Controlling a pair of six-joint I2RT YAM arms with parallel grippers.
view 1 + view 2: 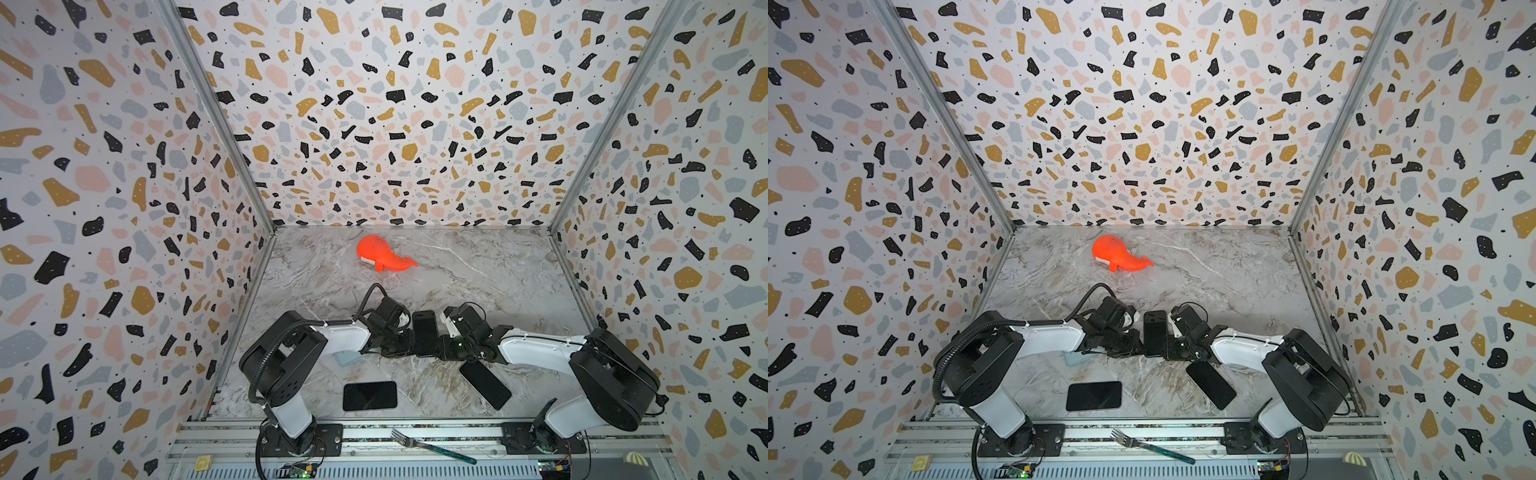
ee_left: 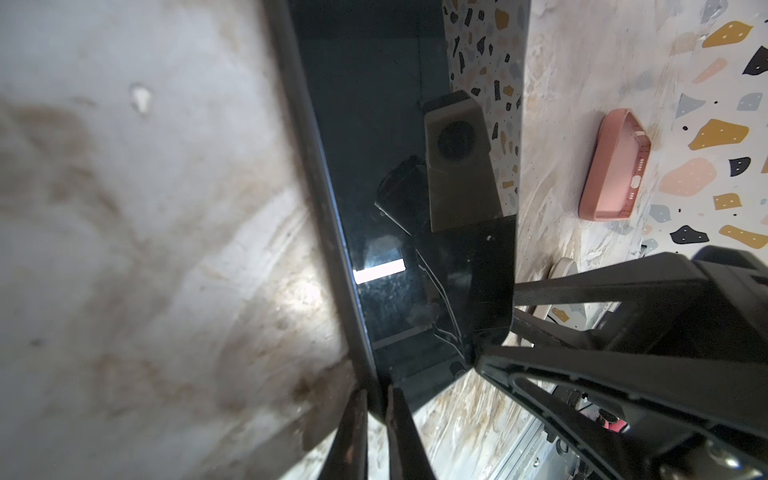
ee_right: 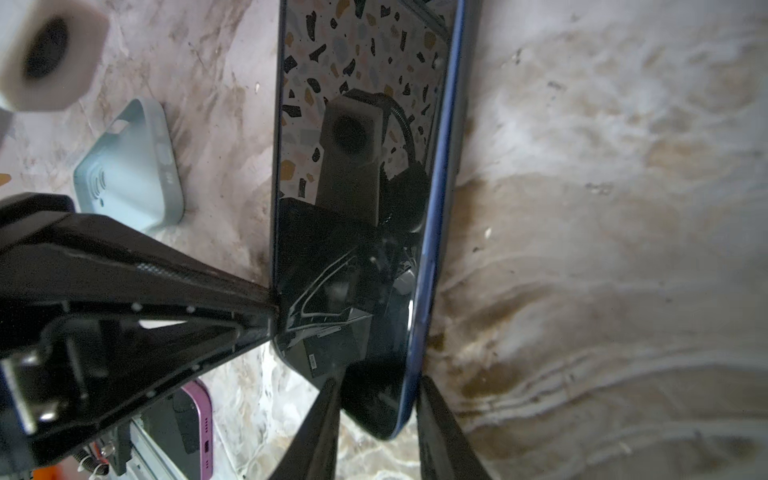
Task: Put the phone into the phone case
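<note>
The left jaws are pressed onto the phone [image 2: 365, 124], pinching one long edge close to a corner. In the left wrist view both fingers [image 2: 401, 436] sit tight on either side of that thin edge. The right jaws straddle the opposite side of the same phone near its corner. One finger [image 3: 444, 432] lies against the bare blue rim and the other against the glass face, so they pinch it too.

In both top views the phone [image 1: 424, 332] [image 1: 1155, 332] is a dark slab running lengthwise between the two wrists, over the front half of the marbled counter [image 1: 478, 266]. Whether it touches the counter I cannot tell.

A light blue case [image 3: 129, 166] lies open side up on the counter. In a top view it [image 1: 343, 358] peeks out from under the left forearm, near the held phone but apart from it. A pink case [image 2: 615, 166] lies on the counter near the patterned wall and shows only in the left wrist view.

A second black phone [image 1: 370, 395] lies flat near the front rail. A third phone [image 1: 484, 384] lies at an angle, partly under the right forearm. An orange whale toy [image 1: 382, 257] rests toward the back of the counter, well apart from the arms. A fork [image 1: 432, 448] lies on the metal rail in front.
</note>
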